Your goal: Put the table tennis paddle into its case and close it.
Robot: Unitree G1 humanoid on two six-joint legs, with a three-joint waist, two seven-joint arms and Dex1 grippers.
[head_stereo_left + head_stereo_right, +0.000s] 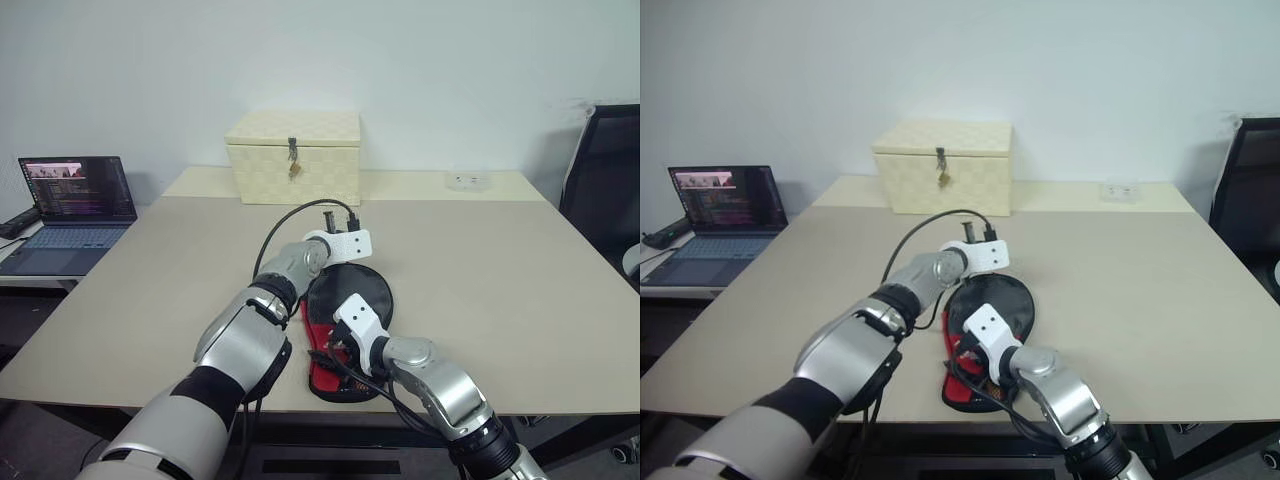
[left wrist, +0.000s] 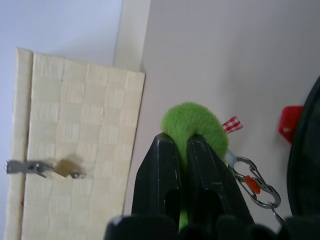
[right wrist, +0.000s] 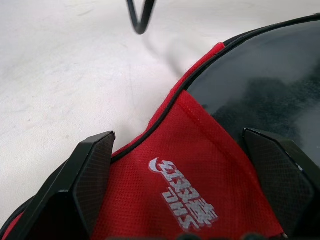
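The case (image 1: 352, 292), black with a red logo panel (image 3: 200, 165), lies flat on the table between my arms. Its fuzzy green tag (image 2: 193, 120) hangs on a cord with a metal clip (image 2: 256, 183), and my left gripper (image 2: 182, 142) is shut on that tag, just beyond the case's round end (image 1: 336, 218). My right gripper (image 3: 179, 134) stands open low over the red panel at the case's near end, one finger on each side and nothing between them. A glossy black round face (image 3: 260, 85) borders the red panel. I cannot tell whether it is the paddle. No handle shows.
A cream checkered box (image 1: 293, 155) with a latch stands at the back of the table (image 1: 480, 280). A laptop (image 1: 75, 205) sits on a side desk to the left. A black chair (image 1: 605, 180) is at the right, with a small white object (image 1: 467, 181) near the far edge.
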